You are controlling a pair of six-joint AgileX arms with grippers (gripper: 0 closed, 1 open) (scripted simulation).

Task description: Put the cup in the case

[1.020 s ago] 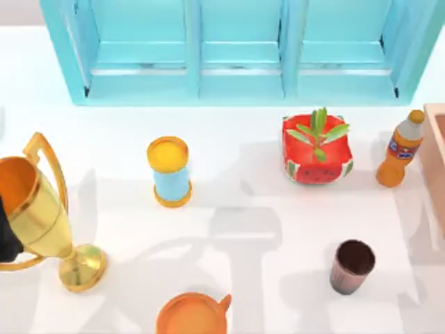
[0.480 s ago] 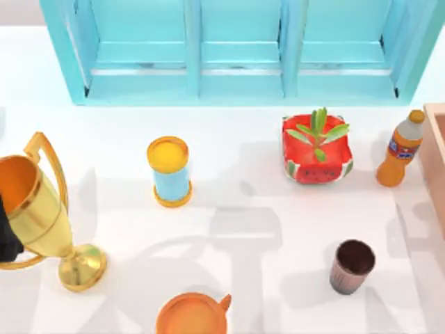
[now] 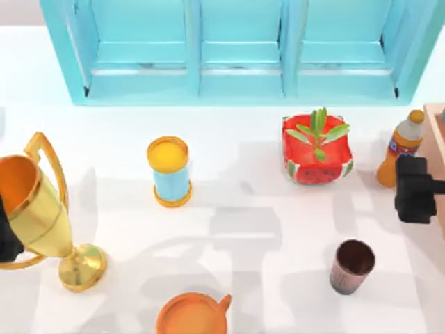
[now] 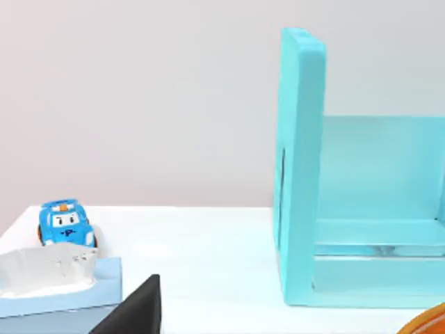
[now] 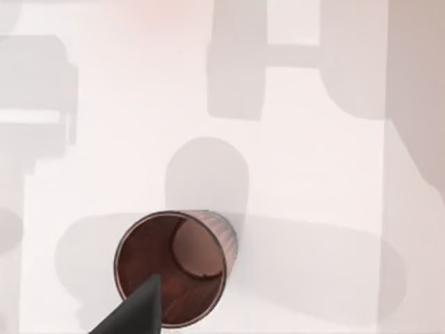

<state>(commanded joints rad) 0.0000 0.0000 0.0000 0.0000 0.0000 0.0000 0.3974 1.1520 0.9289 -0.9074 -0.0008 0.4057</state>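
Since the earlier frames, the right arm's dark pincer (image 3: 415, 189) has come into the top view at the right edge, above the surface near the orange bottle (image 3: 400, 157); whether its fingers are apart or together I cannot tell. Everything else has stayed put. On the white surface (image 3: 243, 209) the small ribbed reddish-brown tumbler cup (image 3: 351, 266) stands upright toward the front right, well apart from its neighbours, with bare room on all sides. Along the right edge shows the thick pale tan-pink wall of the case (image 3: 438, 132), just beside the bottle. A big turquoise cabinet (image 3: 236, 49) lines the back edge. My left arm sits parked at the far left beside the gold trophy (image 3: 42, 216); its pincer's state I cannot tell. From the right wrist the cup (image 5: 174, 268) appears from above, mouth open.
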